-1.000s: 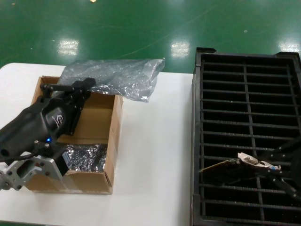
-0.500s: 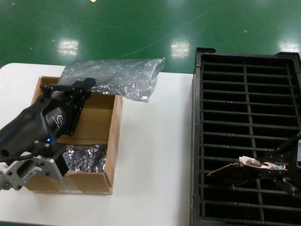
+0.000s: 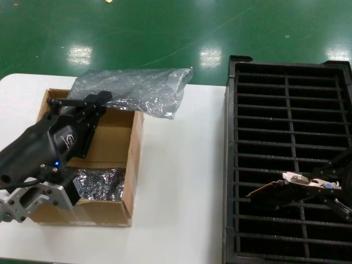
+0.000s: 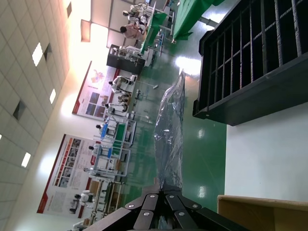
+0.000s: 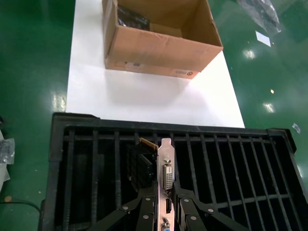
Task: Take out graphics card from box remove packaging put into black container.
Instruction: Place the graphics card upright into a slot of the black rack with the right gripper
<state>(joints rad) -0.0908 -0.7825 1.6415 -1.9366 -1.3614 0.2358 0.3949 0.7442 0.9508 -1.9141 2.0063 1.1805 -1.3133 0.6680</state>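
In the head view, a white desk [image 3: 181, 181] is seen with the box [image 3: 132, 165] on its left part, open at the top, and a shiny dark bagged bundle [image 3: 102, 184] lies on the box's floor at the near end. The bag [image 3: 135, 91] is held crinkled by the left pincer over the box's far wall. The left pincer [image 3: 82, 102] is held over the box's far part, its fingers shut on the bag. The crate [image 3: 286, 110] fills the right side of the desk, and over its near right slots the card [image 3: 278, 192] is held tilted, its silver bracket gripped by the right pincer [image 3: 322, 187]. In the left wrist view, the left pincer [image 4: 161, 211] is shut on the bag [image 4: 171, 139]; a corner of the box [image 4: 260, 211], the crate [image 4: 250, 72] and the green floor [image 4: 211, 149] lie beyond it. In the right wrist view, the right pincer [image 5: 167, 211] is closed on the bracket of the card [image 5: 166, 173], which is held upright over the crate [image 5: 231, 168], its dark board still above the ribs; the box [image 5: 154, 48] stands well apart on the desk [image 5: 144, 101].
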